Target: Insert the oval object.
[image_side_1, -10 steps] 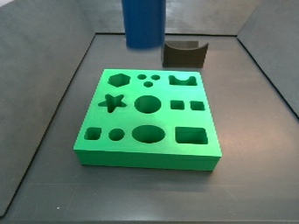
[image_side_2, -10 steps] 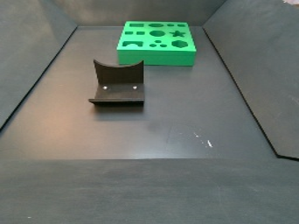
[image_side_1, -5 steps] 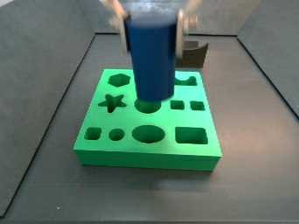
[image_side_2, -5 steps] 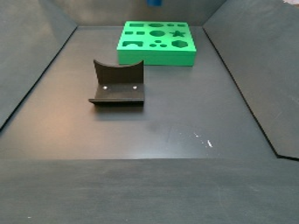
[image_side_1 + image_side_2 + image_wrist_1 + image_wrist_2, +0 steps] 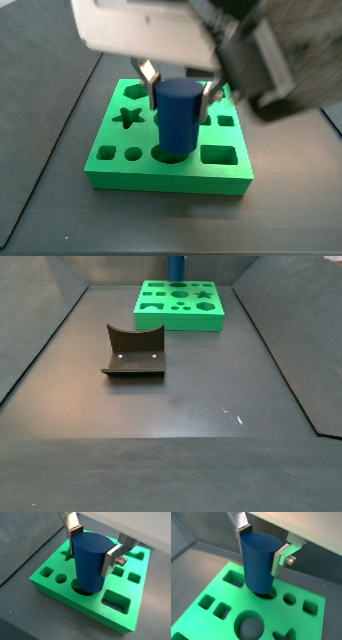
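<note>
My gripper (image 5: 177, 90) is shut on the oval object (image 5: 174, 120), a tall dark blue peg held upright. Both wrist views show the silver fingers (image 5: 112, 559) (image 5: 281, 557) clamping the peg's (image 5: 89, 562) (image 5: 258, 562) upper sides. Its lower end stands at the mouth of the oval hole (image 5: 170, 153) in the green block (image 5: 120, 170), near the block's front middle. I cannot tell how deep it sits. In a side view only the peg's lower part shows above the block (image 5: 181, 306).
The green block (image 5: 50, 587) (image 5: 224, 592) has several other holes, among them a star (image 5: 128, 117) and a square (image 5: 219, 155). The dark fixture (image 5: 134, 351) stands on the grey floor apart from the block. Sloped walls ring the floor.
The gripper with the peg has come forward over the block and lower, from above the round middle hole to the oval hole. The block and fixture have not moved.
</note>
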